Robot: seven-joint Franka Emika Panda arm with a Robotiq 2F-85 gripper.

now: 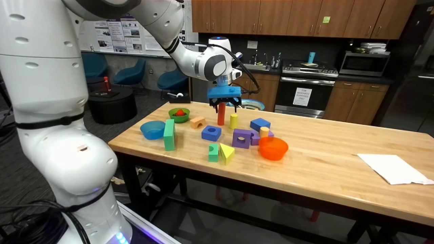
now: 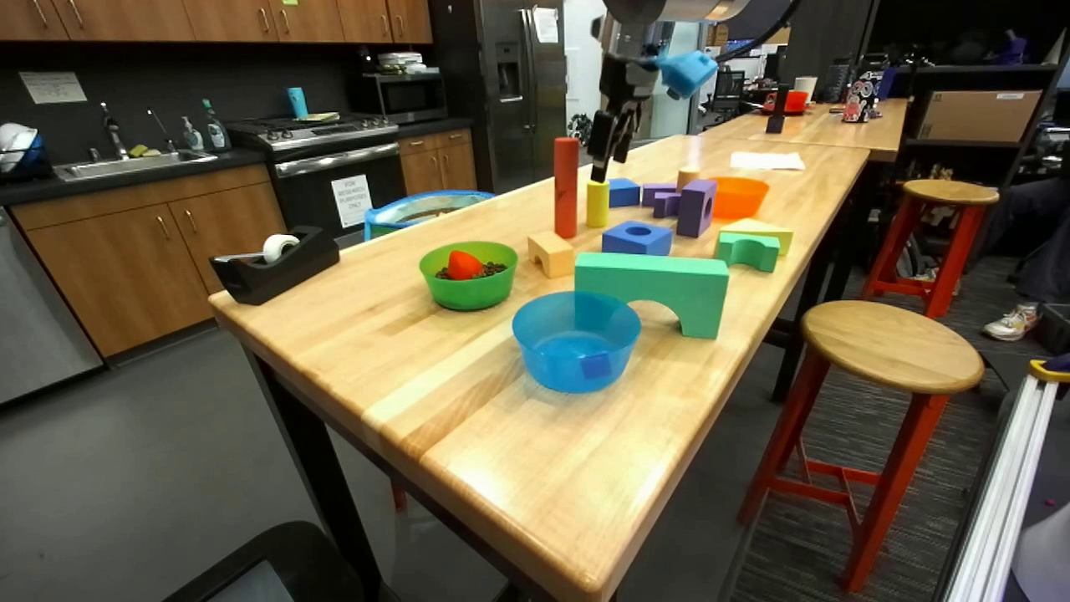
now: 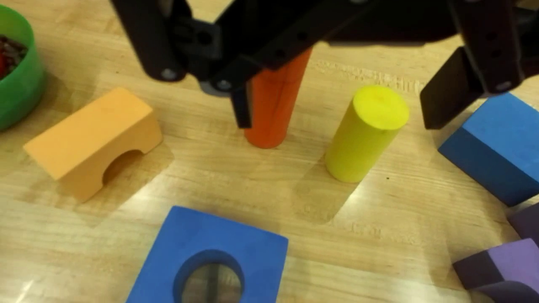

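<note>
The gripper hangs with its fingers spread wide and holds nothing, over the upright yellow cylinder, which sits near three o'clock from the centre of the wrist view. The likeliest trouble, I judge, is the tall red cylinder at twelve o'clock: one finger overlaps it in that view, and I cannot tell whether they touch, so any lowering or sideways drift could knock it over, perhaps onto its yellow neighbour. An off-centre closing might also tip the yellow one, given its narrow base. As for numbers, on the wooden table there are three cylinders, the last a small tan cylinder; two blue blocks, toward three and seven o'clock; one orange arch at nine; two green arches; one yellow wedge; at least two purple blocks, maybe a third partly hidden; and one green bowl, one blue bowl and one orange bowl.
</note>
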